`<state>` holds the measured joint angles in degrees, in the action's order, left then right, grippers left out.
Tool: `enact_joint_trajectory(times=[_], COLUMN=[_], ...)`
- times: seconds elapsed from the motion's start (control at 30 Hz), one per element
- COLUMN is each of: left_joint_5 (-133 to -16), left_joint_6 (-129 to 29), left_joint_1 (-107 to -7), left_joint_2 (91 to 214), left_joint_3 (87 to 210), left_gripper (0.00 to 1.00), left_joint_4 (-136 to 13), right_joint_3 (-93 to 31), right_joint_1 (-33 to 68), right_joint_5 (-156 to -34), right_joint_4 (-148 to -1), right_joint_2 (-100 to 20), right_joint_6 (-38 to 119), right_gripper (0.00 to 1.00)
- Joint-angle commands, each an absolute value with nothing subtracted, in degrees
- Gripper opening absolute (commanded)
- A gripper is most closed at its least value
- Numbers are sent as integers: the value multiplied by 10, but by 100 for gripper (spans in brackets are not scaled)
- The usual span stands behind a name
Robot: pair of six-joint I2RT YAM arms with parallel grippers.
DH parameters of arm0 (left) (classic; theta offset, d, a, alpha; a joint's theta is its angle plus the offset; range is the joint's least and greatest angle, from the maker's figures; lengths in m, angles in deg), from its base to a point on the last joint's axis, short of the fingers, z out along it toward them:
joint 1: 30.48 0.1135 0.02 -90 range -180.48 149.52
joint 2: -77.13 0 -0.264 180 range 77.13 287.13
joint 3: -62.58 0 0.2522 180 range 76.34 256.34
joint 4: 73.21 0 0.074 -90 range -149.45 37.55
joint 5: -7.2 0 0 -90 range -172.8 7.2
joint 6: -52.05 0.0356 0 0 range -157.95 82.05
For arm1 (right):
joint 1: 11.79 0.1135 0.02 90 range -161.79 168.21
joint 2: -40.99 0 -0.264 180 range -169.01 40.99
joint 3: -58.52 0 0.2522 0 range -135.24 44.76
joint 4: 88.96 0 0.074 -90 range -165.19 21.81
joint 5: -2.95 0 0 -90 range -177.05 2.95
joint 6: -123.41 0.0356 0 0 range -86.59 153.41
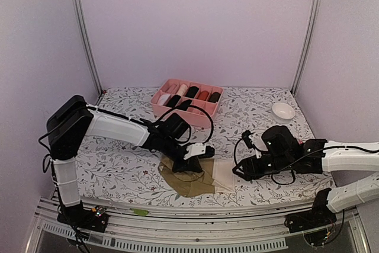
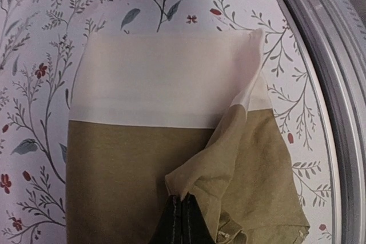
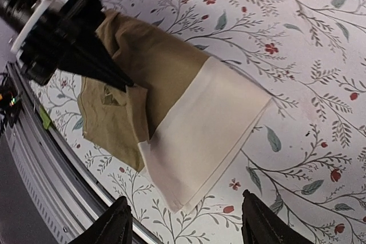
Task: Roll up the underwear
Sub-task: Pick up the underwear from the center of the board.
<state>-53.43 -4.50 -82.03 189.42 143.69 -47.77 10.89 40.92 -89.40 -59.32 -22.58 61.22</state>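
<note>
The olive-brown underwear (image 1: 190, 177) with a cream waistband (image 1: 223, 174) lies flat on the floral table near the front edge. My left gripper (image 1: 198, 153) is shut on a fold of its olive fabric (image 2: 197, 184) and lifts it over the body of the garment. The waistband (image 2: 160, 81) fills the upper part of the left wrist view. My right gripper (image 1: 240, 173) is open and empty, just right of the waistband (image 3: 203, 127), with its fingertips (image 3: 117, 221) above the table. Rolled dark underwear (image 1: 192, 92) sits in the pink box.
A pink divided box (image 1: 160, 99) with several rolled items stands at the back centre. A small white bowl (image 1: 283, 111) sits at the back right. The metal front rail (image 3: 51, 170) runs close to the garment's near edge.
</note>
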Motion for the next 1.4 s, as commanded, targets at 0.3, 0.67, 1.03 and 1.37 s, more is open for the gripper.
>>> enact_joint_trajectory(times=[0.3,0.67,1.03,1.37], left_joint_5=[-405,-394,-379,-411], left_joint_6=[-26,-14,1,-193], left_joint_1=[-770,-753,-736,-719], left_joint_2=[1953,1952,1917,1745], left_joint_3=[1481,1474,1446,1292], left_gripper=[0,0,2,38], left_joint_4=[-375,-374,-383,-541], right_joint_3=[77,19,-16,-29], right_joint_1=[494,494,494,491], right_joint_5=[-929,-945,-906,-898], right_joint_4=[-660,-629,-579,-554], right_joint_2=[-353,-462,-477,-472], right_joint_6=[467,431,404,420], right_gripper=[64,52,0,0])
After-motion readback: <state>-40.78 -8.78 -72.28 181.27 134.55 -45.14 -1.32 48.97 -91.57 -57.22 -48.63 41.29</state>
